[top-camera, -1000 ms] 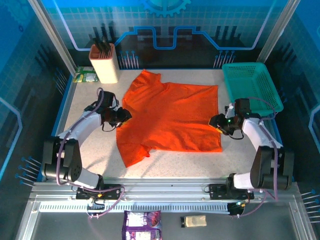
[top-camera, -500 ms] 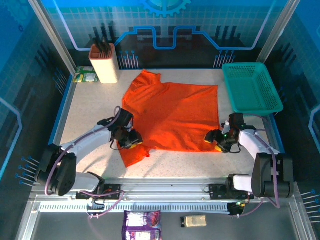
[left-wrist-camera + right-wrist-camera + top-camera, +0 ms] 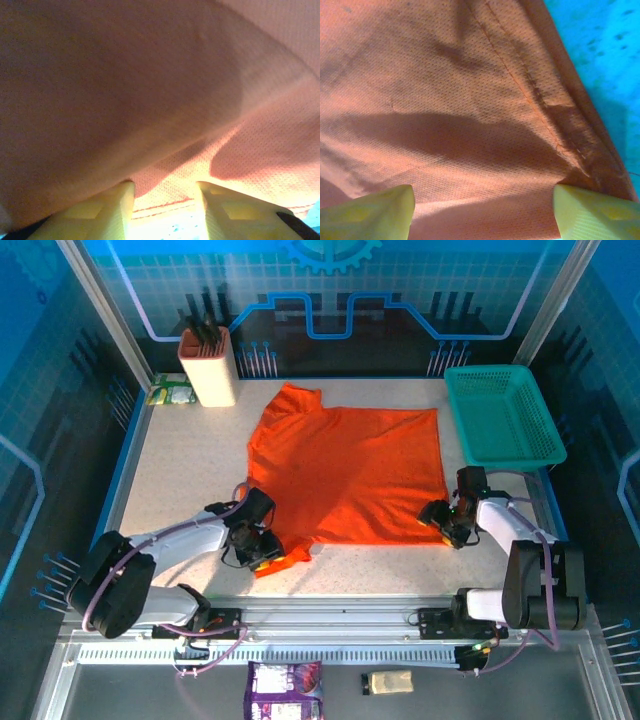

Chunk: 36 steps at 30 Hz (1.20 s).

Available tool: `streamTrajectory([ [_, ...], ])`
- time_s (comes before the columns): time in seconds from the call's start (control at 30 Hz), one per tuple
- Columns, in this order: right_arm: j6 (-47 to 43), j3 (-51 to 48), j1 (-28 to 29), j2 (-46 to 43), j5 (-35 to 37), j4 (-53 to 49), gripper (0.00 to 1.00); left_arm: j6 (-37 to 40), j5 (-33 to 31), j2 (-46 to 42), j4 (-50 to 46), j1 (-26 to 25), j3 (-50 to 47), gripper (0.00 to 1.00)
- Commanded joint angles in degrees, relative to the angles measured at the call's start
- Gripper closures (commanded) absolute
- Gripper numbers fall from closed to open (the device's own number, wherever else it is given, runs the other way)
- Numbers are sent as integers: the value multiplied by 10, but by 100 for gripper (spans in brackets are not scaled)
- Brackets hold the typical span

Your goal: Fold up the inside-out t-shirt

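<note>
Orange-red t-shirt (image 3: 345,475) lies spread flat mid-table (image 3: 180,470). Left gripper (image 3: 262,550) sits at its near-left sleeve, fingers (image 3: 107,212) partly apart, cloth draped loosely over them. Right gripper (image 3: 443,522) sits at the near-right hem corner, fingers spread wide above the fabric.

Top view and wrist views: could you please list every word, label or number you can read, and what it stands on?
Nothing can be read for certain.
Purple bag: printing too blurred to read.
Green packet: too small to read.
Beige packet: no legible text.
T-shirt: no print visible.
</note>
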Motion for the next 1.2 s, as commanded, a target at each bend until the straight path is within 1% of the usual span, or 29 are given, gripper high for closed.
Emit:
streamTrajectory([
  [0.0, 10, 18, 2, -6, 54, -34, 26, 1, -28, -17, -46, -5, -18, 62],
  [0.13, 7, 27, 4, -5, 68, -45, 27, 5, -35, -34, -68, -5, -14, 62],
  [0.2, 1, 33, 8, -8, 60, -51, 27, 2, -21, -44, -58, -4, -11, 62],
  [0.3, -2, 49, 28, -27, 56, -73, 28, -6, 6, -62, -43, -6, 3, 62],
  [0.43, -4, 65, 55, -61, 46, -86, 28, -3, 12, -72, -42, -13, 44, 63],
  [0.53, -11, 72, 65, -69, 15, -86, 29, 11, 15, -44, -43, -27, 87, 68],
  [0.57, -14, 75, 67, -68, 3, -86, 29, 15, 14, -28, -43, -34, 103, 72],
  [0.63, -17, 78, 69, -66, -9, -89, 30, 21, 14, 5, -39, -51, 127, 87],
  [0.67, -18, 78, 68, -65, -10, -89, 30, 23, 16, 21, -34, -60, 137, 92],
  [0.73, -21, 76, 70, -66, -9, -89, 30, 27, 18, 51, -29, -75, 151, 97],
  [0.87, -27, 78, 69, -70, 3, -97, 30, 29, -5, 97, -23, -104, 161, 100],
  [1.0, -27, 72, 69, -76, 6, -92, 30, 26, -2, 144, -5, -129, 163, 100],
  [1.17, -30, 60, 67, -57, 25, -90, 30, 16, 4, 184, 23, -141, 142, 100],
])
